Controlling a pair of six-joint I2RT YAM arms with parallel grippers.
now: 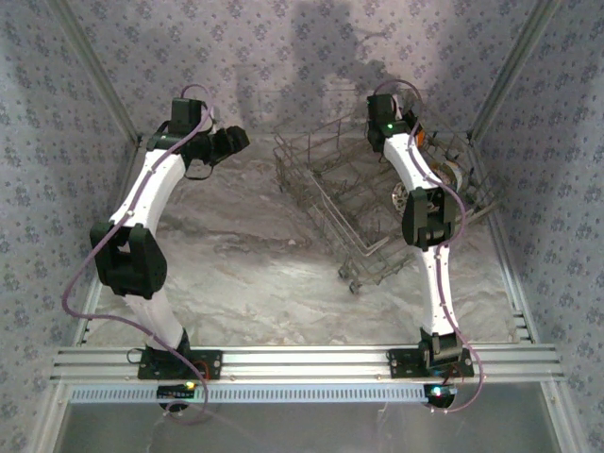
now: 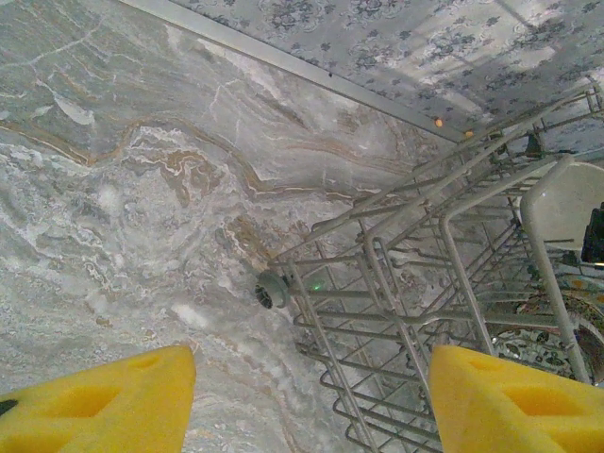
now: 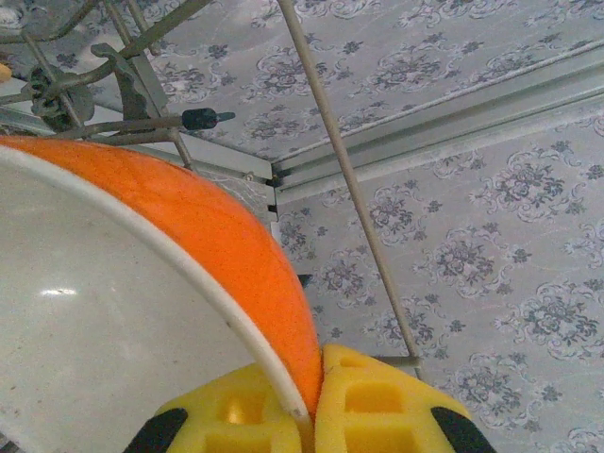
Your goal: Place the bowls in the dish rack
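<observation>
Dish rack (image 1: pixel 349 193) on desk (image 1: pixel 236 274), right-rear. Left end effector (image 1: pixel 232 143) left of rack, apart. Right end effector (image 3: pixel 316 401) among rack wires, bowl (image 3: pixel 142 311) rim between its fingers.

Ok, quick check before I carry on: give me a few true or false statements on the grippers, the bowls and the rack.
1. The right gripper is shut on the rim of the orange bowl. True.
2. The left gripper holds a bowl. False: its fingers stand apart with nothing between them, above the table.
3. A patterned bowl sits in the rack. True.
4. The rack stands on the left half of the table. False: it stands on the right half, towards the far side, where the right arm reaches into it.
</observation>
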